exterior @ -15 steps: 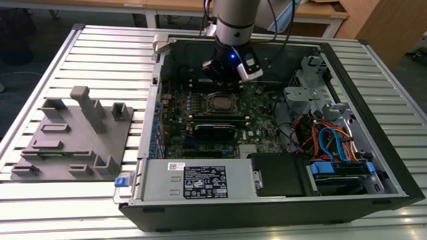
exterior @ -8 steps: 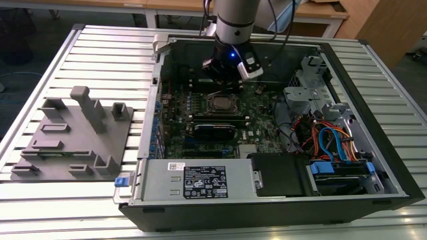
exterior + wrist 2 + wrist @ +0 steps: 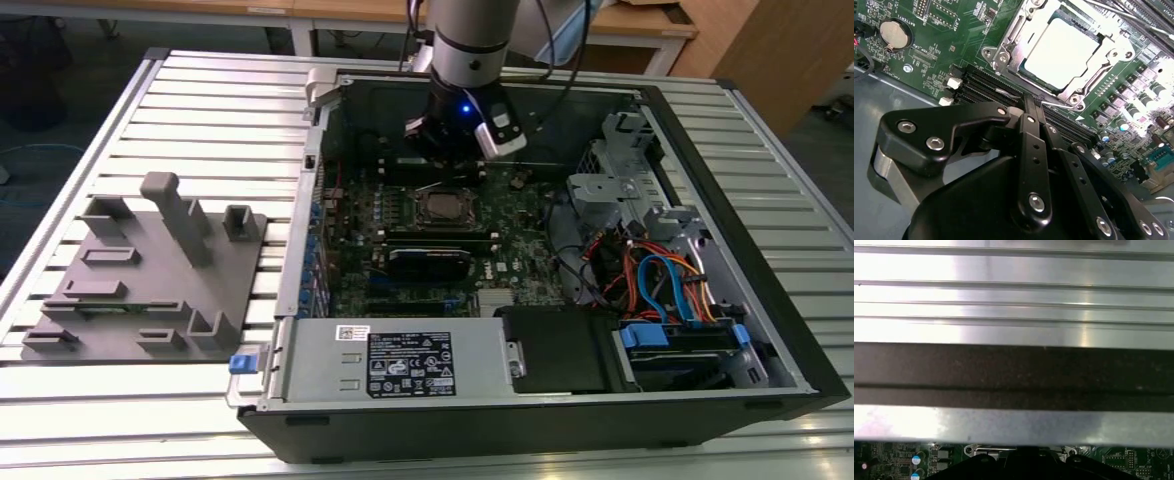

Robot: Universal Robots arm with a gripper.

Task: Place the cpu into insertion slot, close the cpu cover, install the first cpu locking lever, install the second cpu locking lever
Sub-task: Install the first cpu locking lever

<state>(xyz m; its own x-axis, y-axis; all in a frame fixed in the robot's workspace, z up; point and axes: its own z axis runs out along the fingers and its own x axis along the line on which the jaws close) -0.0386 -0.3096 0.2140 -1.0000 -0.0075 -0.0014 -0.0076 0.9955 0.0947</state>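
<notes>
The second wrist view gives you the detail. The tool (image 3: 1032,102) has its black fingers (image 3: 1026,135) pressed together with nothing between them. The tips hang over the long black memory slots (image 3: 979,82), just beside the socket. The cpu (image 3: 1061,50) sits flat in there, its pale metal top glaring under the light. The cpu cover (image 3: 1013,37) lies down around it as a silver frame, and you can see the chip through its window. I can't tell from this angle whether the locking levers are hooked. There's a coin battery (image 3: 893,32) off on the green board, well apart from the socket.

The exterior view gives you the bigger layout. The open PC case (image 3: 534,430) lies on the slatted metal worktop (image 3: 214,110), and the arm (image 3: 470,40) reaches down into it. The tool hovers over the motherboard (image 3: 521,260), close to the insertion slot (image 3: 445,207) on its far side. A grey fixture block (image 3: 147,290) sits on the worktop to the exterior view's left of the case, well apart from the tool. The silver power supply (image 3: 387,365) takes up the near edge of the case. Blue and orange cables (image 3: 661,280) bunch up toward the exterior view's right.

The first wrist view looks the other way, so you get bright worktop slats, the dark case edge (image 3: 1014,375) and a thin strip of green board.
</notes>
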